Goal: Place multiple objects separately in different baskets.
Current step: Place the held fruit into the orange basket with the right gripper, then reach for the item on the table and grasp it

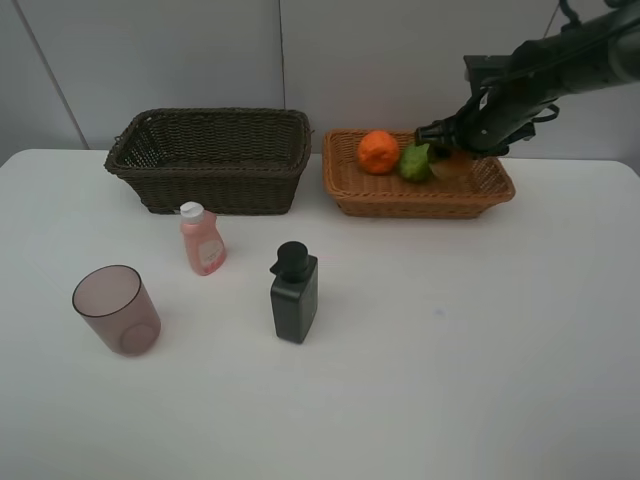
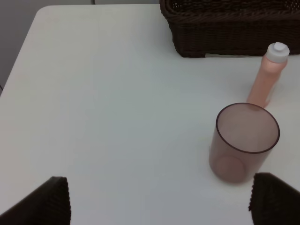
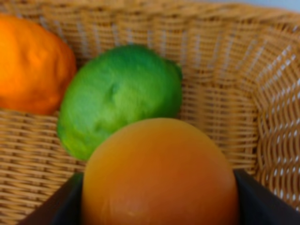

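Red-orange fruit (image 3: 159, 173) is grasped by the right claw (image 3: 161, 201), green fruit (image 3: 122, 98) seen just beyond; left claw (image 2: 161, 201) is held spread.

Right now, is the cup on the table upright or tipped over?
Upright. The cup stands on its base on the table, round open mouth up; the left wrist view shows it empty.
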`<state>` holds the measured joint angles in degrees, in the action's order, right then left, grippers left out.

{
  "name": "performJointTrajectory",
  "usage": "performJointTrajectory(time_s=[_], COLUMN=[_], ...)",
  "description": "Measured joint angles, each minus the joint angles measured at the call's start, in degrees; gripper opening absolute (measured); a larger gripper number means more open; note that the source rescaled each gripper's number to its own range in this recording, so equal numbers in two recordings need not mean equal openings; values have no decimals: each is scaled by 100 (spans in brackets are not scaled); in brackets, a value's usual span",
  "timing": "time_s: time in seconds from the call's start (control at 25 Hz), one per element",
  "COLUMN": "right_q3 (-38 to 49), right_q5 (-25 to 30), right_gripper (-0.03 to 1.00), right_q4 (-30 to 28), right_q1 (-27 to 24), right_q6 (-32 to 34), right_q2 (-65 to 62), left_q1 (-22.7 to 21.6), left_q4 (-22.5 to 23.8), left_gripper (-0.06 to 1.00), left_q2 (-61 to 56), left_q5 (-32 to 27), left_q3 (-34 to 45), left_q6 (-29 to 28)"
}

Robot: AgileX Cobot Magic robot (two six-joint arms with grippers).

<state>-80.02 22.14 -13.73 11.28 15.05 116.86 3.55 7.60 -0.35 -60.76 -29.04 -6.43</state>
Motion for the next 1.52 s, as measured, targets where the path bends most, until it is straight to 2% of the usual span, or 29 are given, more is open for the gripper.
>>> performJointTrajectory(time_s=[0.24,0.28,0.32,0.4,0.44,0.52,0.56,0.64,0.8,1.12,1.24,1.52], right_q3=[0,0,0,0,0,0,0,0,0,20,269,1100], right_q5=[1,1,15,59,95,191,276,482,1105,3111,3347,3381], right_gripper=[1,9,21,61,77,92,95,99,100,100,100,100], right_q4=[0,0,0,0,0,0,0,20,270,857,884,777], right_q1=[0,0,0,0,0,0,0,0,0,0,0,0], right_q6=[10,10,10,10,10,12,12,12,12,12,1,-4], right_q2=[79,79,79,79,79,66,41,-65,-423,-1363,-1879,-3153], left_q1=[0,0,0,0,0,0,0,0,0,0,0,0], left_q4=[0,0,0,0,0,0,0,0,0,0,0,0], left_gripper=[98,98,98,98,98,98,98,98,98,98,98,98], left_q2=[0,0,0,0,0,0,0,0,0,0,0,0], left_q5=[0,0,0,0,0,0,0,0,0,0,0,0], left_q3=[0,0,0,0,0,0,0,0,0,0,0,0], left_q6=[0,0,0,0,0,0,0,0,0,0,0,0])
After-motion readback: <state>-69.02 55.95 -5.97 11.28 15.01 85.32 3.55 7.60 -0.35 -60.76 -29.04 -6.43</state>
